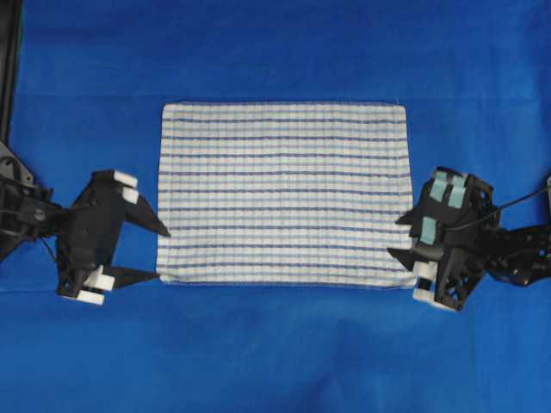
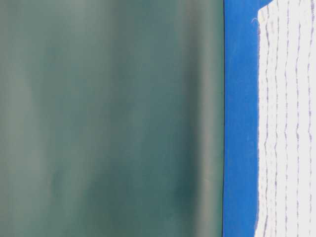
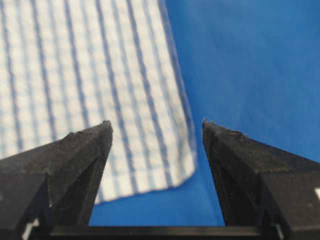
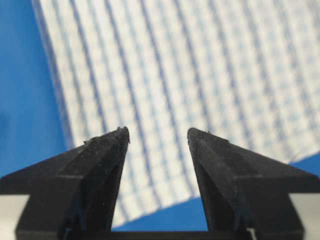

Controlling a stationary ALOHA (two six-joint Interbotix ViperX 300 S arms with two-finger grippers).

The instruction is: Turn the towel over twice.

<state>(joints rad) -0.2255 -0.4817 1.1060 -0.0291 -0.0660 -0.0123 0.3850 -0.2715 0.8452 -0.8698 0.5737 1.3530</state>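
Both our grippers flank the flat towel (image 1: 284, 195): left gripper (image 1: 164, 254) at its near-left corner, right gripper (image 1: 399, 237) at its right edge. Each gapes wide, holding nothing.

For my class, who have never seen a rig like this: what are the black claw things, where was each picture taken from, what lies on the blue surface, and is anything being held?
The machine is a robot with two arms, each ending in a two-fingered claw. The overhead picture looks straight down: the left claw and the right claw sit at opposite short edges of the towel, a white cloth with blue stripes lying flat on the blue table cover.

The table-level picture is turned on its side; it shows the towel's edge and a plain green backdrop.

The other two pictures come from cameras on the wrists, looking out between each claw's fingers. The left claw stands open at a towel corner. The right claw stands open above the towel.

Nothing is held: both claws are open and empty.
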